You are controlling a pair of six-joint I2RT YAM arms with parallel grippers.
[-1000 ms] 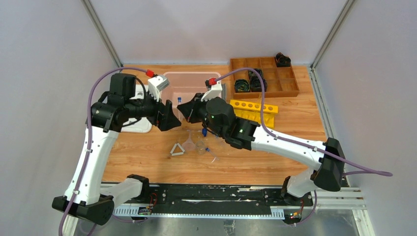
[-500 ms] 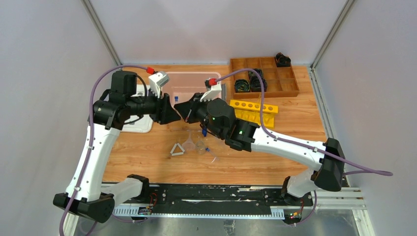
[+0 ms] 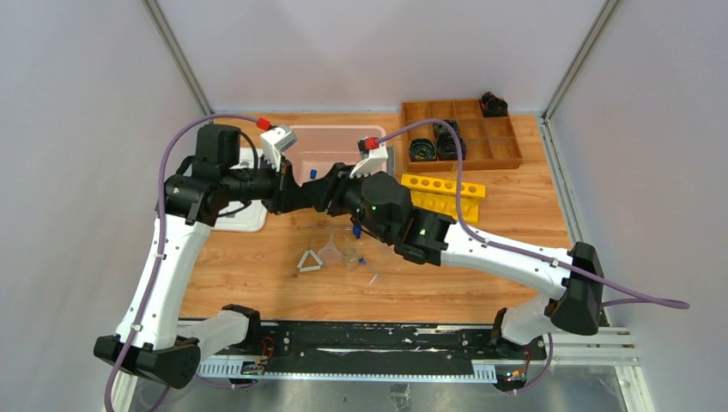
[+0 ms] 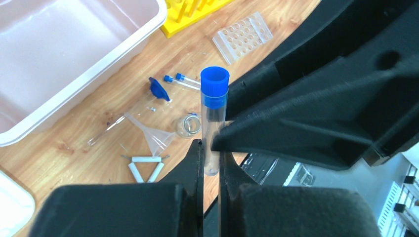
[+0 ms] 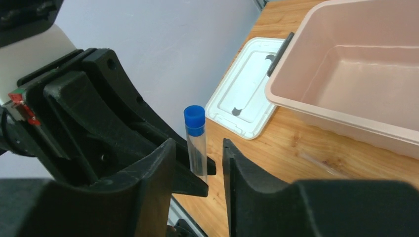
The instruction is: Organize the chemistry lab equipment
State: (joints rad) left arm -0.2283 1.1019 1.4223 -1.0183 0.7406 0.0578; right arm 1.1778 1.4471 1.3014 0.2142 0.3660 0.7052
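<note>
Room: pale walls close me in on three sides, with metal posts in the far corners.
Table [image 3: 515, 215]: bare wood planks; my two arms are bolted at its near edge.
Landmark: the pink bin [image 3: 330, 148] stands open at the far middle of the table, and I place everything else from it.
Around the bin: its white lid [image 5: 247, 96] lies flat to its left; the yellow rack [image 3: 442, 190] is to its right; the wooden tray [image 3: 468, 137] with black coiled bundles is farther right.
Loose pieces: the white triangle [image 3: 309, 261], clear funnel [image 3: 330, 249] and small jar [image 3: 349, 253] lie together on the table nearer to me than the bin; two capped tubes [image 4: 180, 79] and a clear tube rack [image 4: 243, 37] show in the left wrist view.
Step in hand: as I judge it, a mid-air handover of one tube [image 4: 214, 123], blue cap up, just in front of the bin.
Left tool [image 4: 211, 157]: clamped on the tube's lower end.
Right tool [image 5: 197, 160]: jaws parted on either side of the tube, with a visible gap.
Next move: the right tool needs to back clear without knocking the tube, and then I should carry it upright to a rack hole or the bin.
</note>
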